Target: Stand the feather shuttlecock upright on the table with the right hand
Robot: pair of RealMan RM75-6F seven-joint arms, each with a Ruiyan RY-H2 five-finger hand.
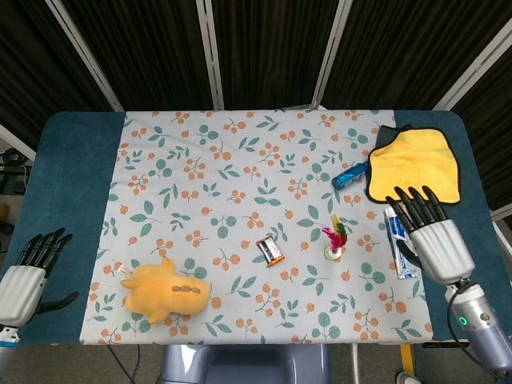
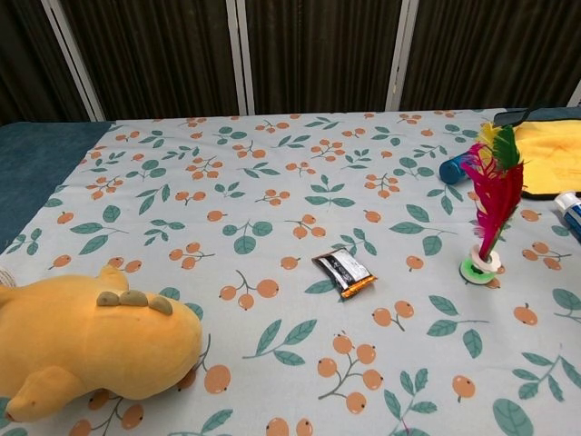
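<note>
Head view: the feather shuttlecock point(image 1: 334, 242) stands upright on its green-and-white base on the floral tablecloth point(image 1: 200, 184), its red, yellow and green feathers pointing up, free of any hand. The right hand point(image 1: 432, 240) hovers at the shuttlecock's 3 o'clock, well apart from it, fingers spread and holding nothing, above a white-and-blue tube point(image 1: 398, 250) lying at the cloth's edge. At the shuttlecock's 1 o'clock lie a blue bottle point(image 1: 350, 177) on its side and, just beyond it, a yellow cloth point(image 1: 414, 166) with dark trim. A small dark snack packet point(image 1: 270, 251) with orange ends lies at the shuttlecock's 9 o'clock, and a yellow plush toy point(image 1: 166, 291) sits farther off at 8 o'clock. The left hand point(image 1: 26, 276) hovers at the table's far left above the blue table point(image 1: 72, 168), fingers apart and empty. The chest view shows the shuttlecock point(image 2: 490, 213) leaning very slightly, base flat on the cloth, with the packet point(image 2: 344, 273) at its 9 o'clock and the plush toy point(image 2: 91, 341) at 8 o'clock.
</note>
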